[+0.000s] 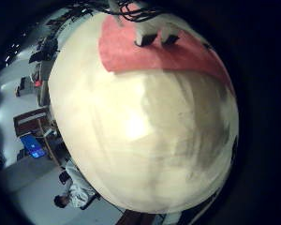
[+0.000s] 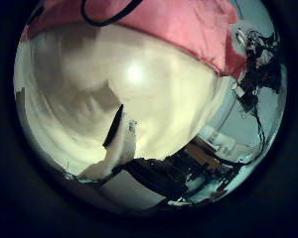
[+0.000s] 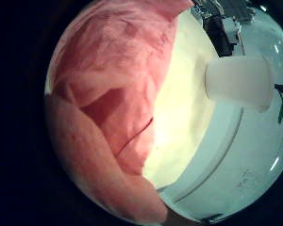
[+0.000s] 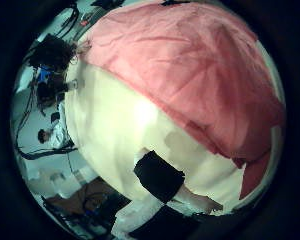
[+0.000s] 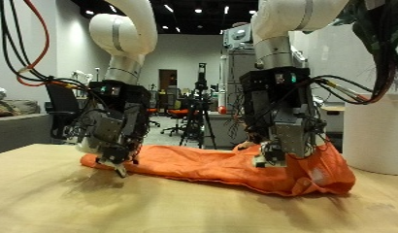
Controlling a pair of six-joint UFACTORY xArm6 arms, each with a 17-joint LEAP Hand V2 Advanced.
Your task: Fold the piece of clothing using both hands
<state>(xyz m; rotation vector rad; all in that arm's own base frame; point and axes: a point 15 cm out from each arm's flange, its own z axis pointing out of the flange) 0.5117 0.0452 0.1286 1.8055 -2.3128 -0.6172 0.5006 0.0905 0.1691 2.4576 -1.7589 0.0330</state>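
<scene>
A crumpled orange-red cloth garment point(image 5: 225, 167) is lying in a long, low heap across the smooth pale wooden table point(image 5: 70, 199), with bare tabletop in front. The left hand point(image 5: 112, 150) is hanging at one end and the right hand point(image 5: 281, 146) over the other; whether either is grasping cloth, I cannot tell.

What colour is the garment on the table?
Orange garment, plain with no pattern; shows best in the outside view.

crumpled orange garment point(image 5: 218, 167) on table
</scene>
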